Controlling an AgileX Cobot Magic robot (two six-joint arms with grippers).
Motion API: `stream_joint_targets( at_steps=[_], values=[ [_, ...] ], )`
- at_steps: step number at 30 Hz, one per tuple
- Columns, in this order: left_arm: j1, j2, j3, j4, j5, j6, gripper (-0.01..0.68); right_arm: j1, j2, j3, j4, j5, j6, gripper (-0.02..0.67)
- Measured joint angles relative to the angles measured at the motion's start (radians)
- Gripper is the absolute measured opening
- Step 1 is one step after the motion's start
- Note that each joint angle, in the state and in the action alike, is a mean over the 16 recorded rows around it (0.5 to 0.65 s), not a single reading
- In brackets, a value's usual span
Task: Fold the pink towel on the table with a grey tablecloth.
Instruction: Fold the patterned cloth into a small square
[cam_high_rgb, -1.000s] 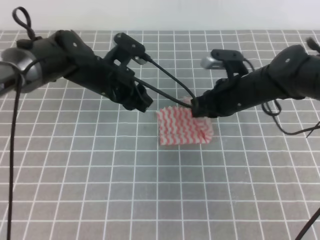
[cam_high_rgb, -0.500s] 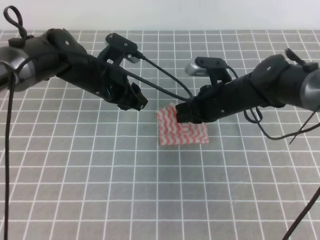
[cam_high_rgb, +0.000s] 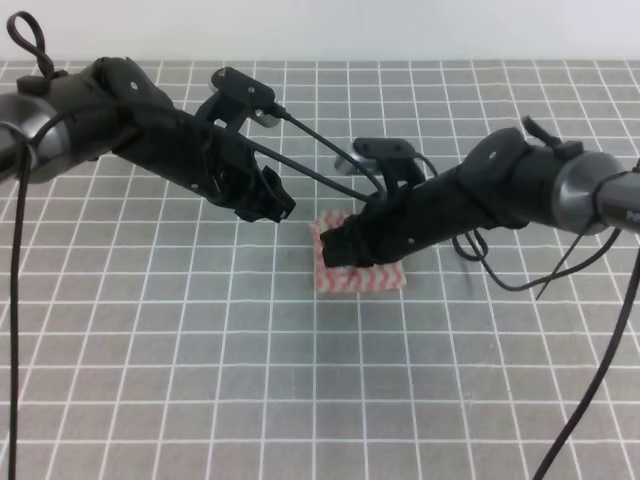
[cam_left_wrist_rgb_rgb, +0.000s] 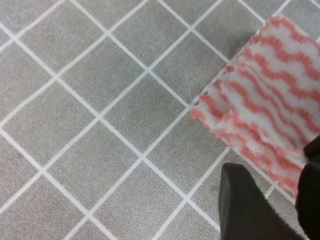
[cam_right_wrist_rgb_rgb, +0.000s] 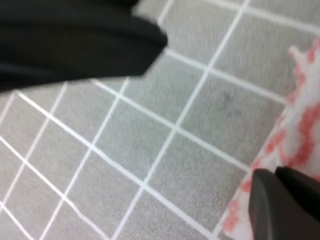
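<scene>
The pink towel (cam_high_rgb: 365, 278) lies partly folded on the table with a grey tablecloth (cam_high_rgb: 200, 350), near the middle. My right gripper (cam_high_rgb: 335, 248) reaches across the towel to its left edge and is shut on a lifted layer of it. In the right wrist view its fingers (cam_right_wrist_rgb_rgb: 280, 202) are pressed together beside the towel's pinked edge (cam_right_wrist_rgb_rgb: 300, 145). My left gripper (cam_high_rgb: 277, 209) hovers just beyond the towel's upper left corner. In the left wrist view its fingers (cam_left_wrist_rgb_rgb: 247, 205) stand apart over the towel's (cam_left_wrist_rgb_rgb: 270, 110) near edge and hold nothing.
Black cables (cam_high_rgb: 320, 150) run from both arms above the towel. The left arm (cam_right_wrist_rgb_rgb: 75, 40) fills the top of the right wrist view. Grey gridded cloth (cam_left_wrist_rgb_rgb: 90, 125) stretches in every direction around the towel.
My right gripper has swept left across the towel, from its right edge to its left edge, carrying a layer over. The left arm drew back slightly up and left, then stayed put.
</scene>
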Motion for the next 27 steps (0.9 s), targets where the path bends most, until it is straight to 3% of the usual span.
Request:
stream_joint_targets(
  at_steps=[10,27],
  values=[
    [0.0,0.002,0.0,0.002,0.0,0.002,0.232,0.014,0.023,-0.004,0.009,-0.004,-0.014,0.004],
    [0.0,0.001,0.0,0.002,0.003,0.004,0.233,0.004,0.018,-0.004,0.141,0.085,-0.129,0.234]
  ],
)
